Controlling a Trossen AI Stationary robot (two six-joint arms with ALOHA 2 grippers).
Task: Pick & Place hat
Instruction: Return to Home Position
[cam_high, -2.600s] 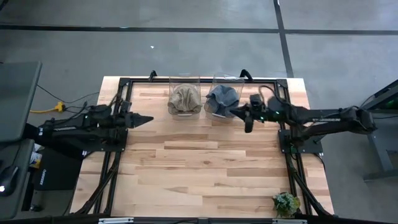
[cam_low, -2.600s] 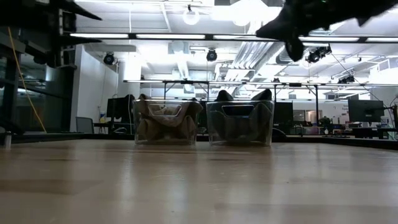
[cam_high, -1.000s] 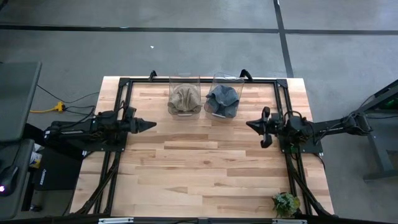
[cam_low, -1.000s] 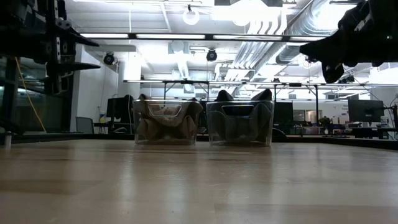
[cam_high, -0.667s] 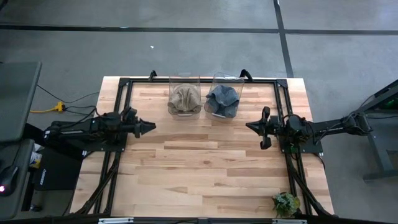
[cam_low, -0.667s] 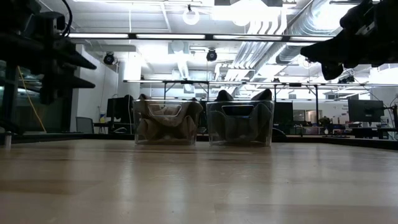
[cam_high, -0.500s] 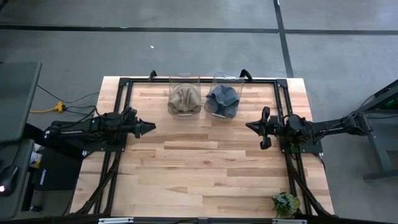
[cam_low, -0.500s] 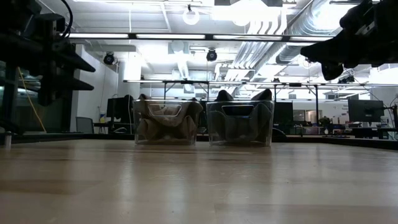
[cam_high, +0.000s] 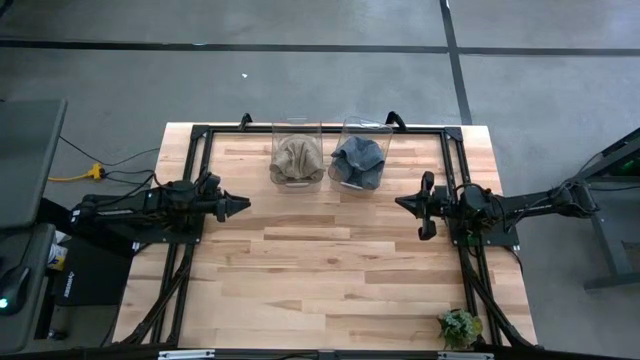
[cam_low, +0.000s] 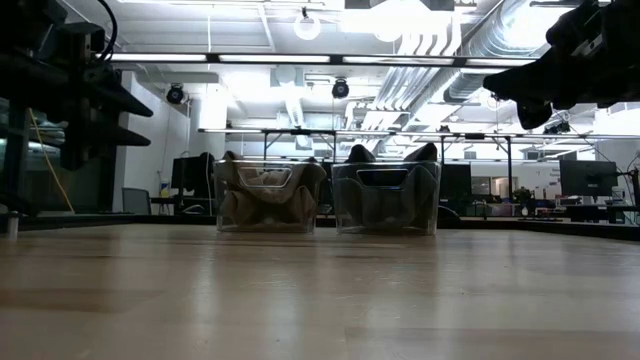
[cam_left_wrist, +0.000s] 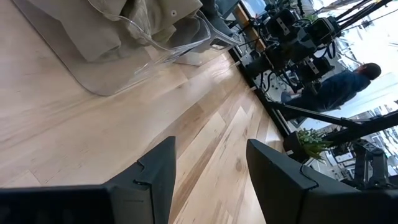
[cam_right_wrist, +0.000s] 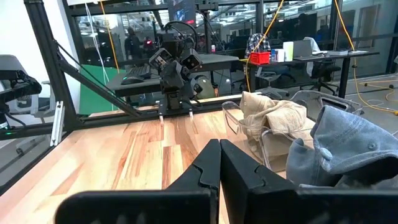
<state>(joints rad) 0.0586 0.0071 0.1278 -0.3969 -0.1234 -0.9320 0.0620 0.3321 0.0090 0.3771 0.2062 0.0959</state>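
Note:
A tan hat (cam_high: 295, 158) sits crumpled in a clear bin at the table's far edge. A blue denim hat (cam_high: 358, 160) fills the clear bin to its right. Level across the table, the tan hat (cam_low: 265, 195) and the blue hat (cam_low: 385, 195) rise above their bin rims. My left gripper (cam_high: 238, 204) hovers open over the table's left part, pointing right, with the tan hat's bin (cam_left_wrist: 124, 37) ahead of it (cam_left_wrist: 208, 180). My right gripper (cam_high: 405, 203) hovers shut near the right side, pointing left; past it (cam_right_wrist: 219, 168) show the blue hat (cam_right_wrist: 348, 149) and the tan hat (cam_right_wrist: 273, 115).
A small green plant (cam_high: 460, 326) stands at the table's near right corner. Black frame rails (cam_high: 190, 150) run along the left, far and right sides. Bare wood (cam_high: 320, 250) lies between the arms and toward the near edge. A person (cam_left_wrist: 329, 90) sits in the room beyond.
My left gripper has come well down and rolled about its axis, staying open. My right gripper, which had earlier pulled back from the blue hat's bin toward the table's right edge, has kept almost still and shut. Both hats stay in their bins.

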